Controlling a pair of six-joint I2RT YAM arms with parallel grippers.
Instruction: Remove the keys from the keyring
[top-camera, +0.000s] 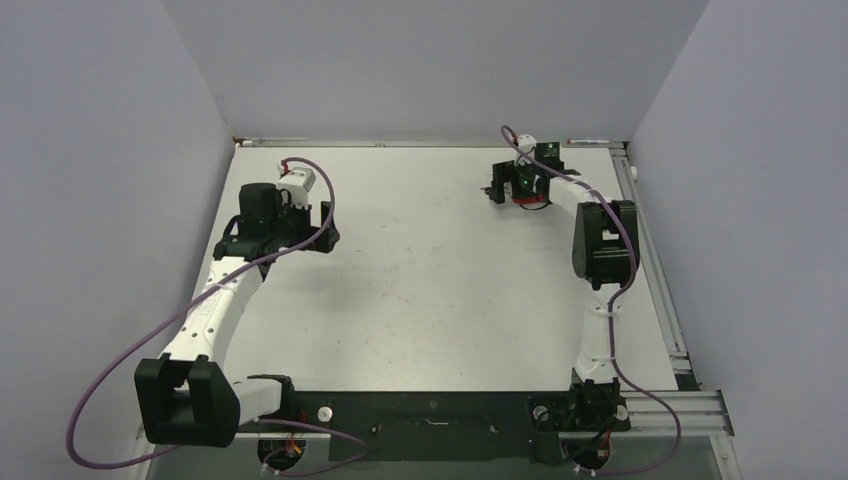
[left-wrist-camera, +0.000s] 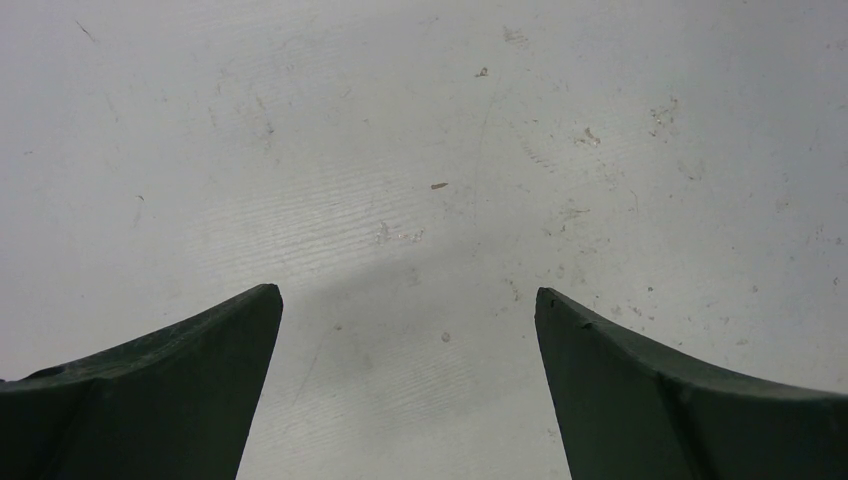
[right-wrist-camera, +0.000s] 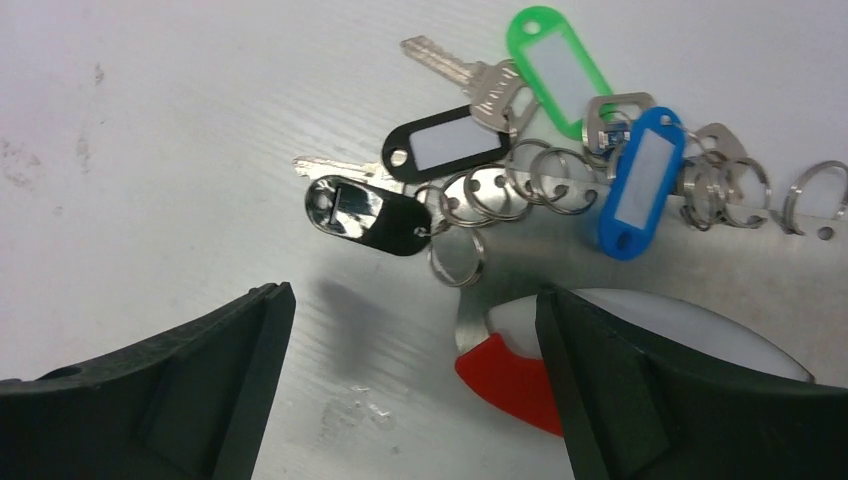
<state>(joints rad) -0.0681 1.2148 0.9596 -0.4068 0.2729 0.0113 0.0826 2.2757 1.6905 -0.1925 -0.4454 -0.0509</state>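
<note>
The left gripper (left-wrist-camera: 408, 300) is held over the table (left-wrist-camera: 420, 120), fingers spread wide. The right gripper (right-wrist-camera: 410, 300) is spread too — the keyring (right-wrist-camera: 503, 376) is partly hidden behind one finger, and the keys (right-wrist-camera: 480, 88) are fanned just beyond the fingertips, near the table's far right corner.

Top overhead; wrist cams close, downward.

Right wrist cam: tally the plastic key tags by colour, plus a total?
Green: 1, green tag
Blue: 1, blue tag
Black: 2, matte black tag and glossy black tag
Total: 4
</note>
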